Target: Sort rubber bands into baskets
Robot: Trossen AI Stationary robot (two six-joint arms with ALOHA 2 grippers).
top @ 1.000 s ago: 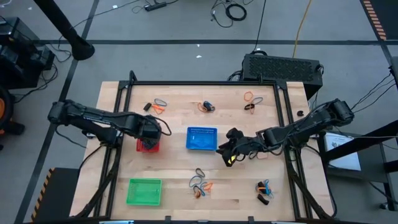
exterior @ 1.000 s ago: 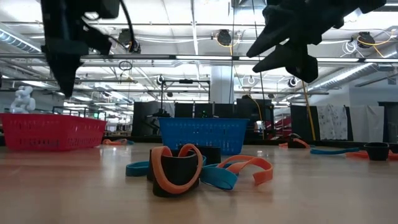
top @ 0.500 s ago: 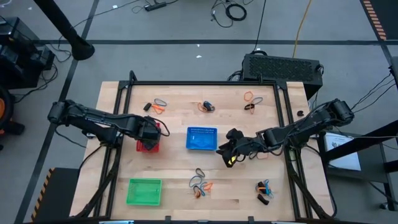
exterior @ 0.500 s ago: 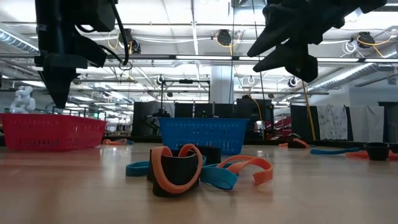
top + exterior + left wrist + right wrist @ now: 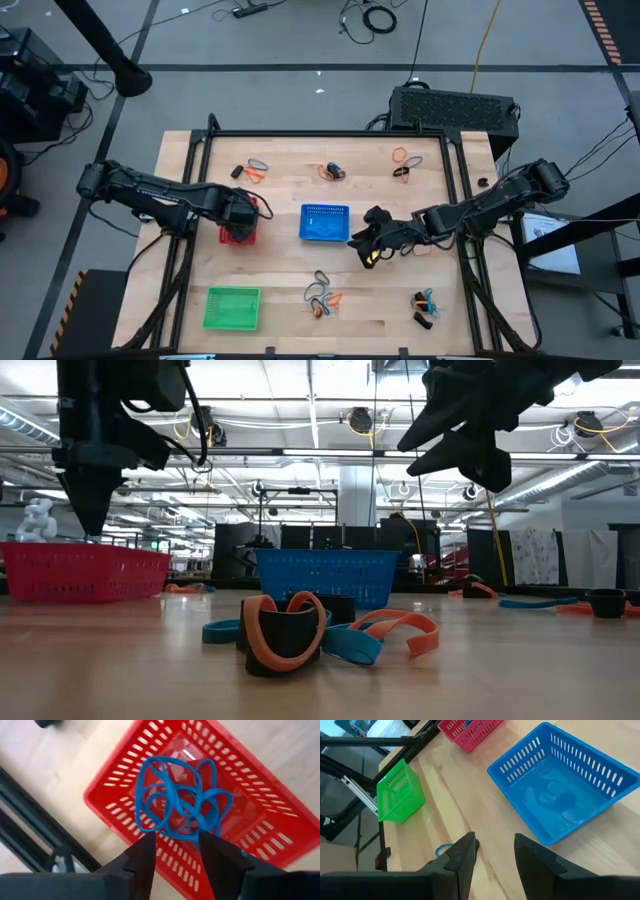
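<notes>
The left gripper (image 5: pixel 176 851) hangs over the red basket (image 5: pixel 280 827), its fingers (image 5: pixel 145 855) parted with a clear gap between them. Just past the fingertips a tangle of blue rubber bands (image 5: pixel 180 802) lies over the basket's mesh floor; whether it touches the fingers or the floor cannot be told. Only the left wrist view clearly shows this tangle. In the high view the left gripper (image 5: pixel 240 210) covers most of the red basket (image 5: pixel 238 236), which sits near the table's left edge. In the low view the left gripper (image 5: pixel 90 510) points straight down above the red basket (image 5: pixel 85 572).

A second ago the left gripper hung slightly farther along above the basket in the low view; it has since shifted a little toward the table's left edge.

The right gripper (image 5: pixel 492 851) hovers beside the blue basket (image 5: pixel 565 790) at the table's middle, fingers apart and nothing between them. Its wrist view also takes in the green basket (image 5: pixel 400 792) at the near left corner. The blue basket's long axis runs across the table, left to right.

A heap of orange, blue and black bands (image 5: pixel 300 630) lies near the front edge, with further clusters (image 5: pixel 328 171) along the far edge.
</notes>
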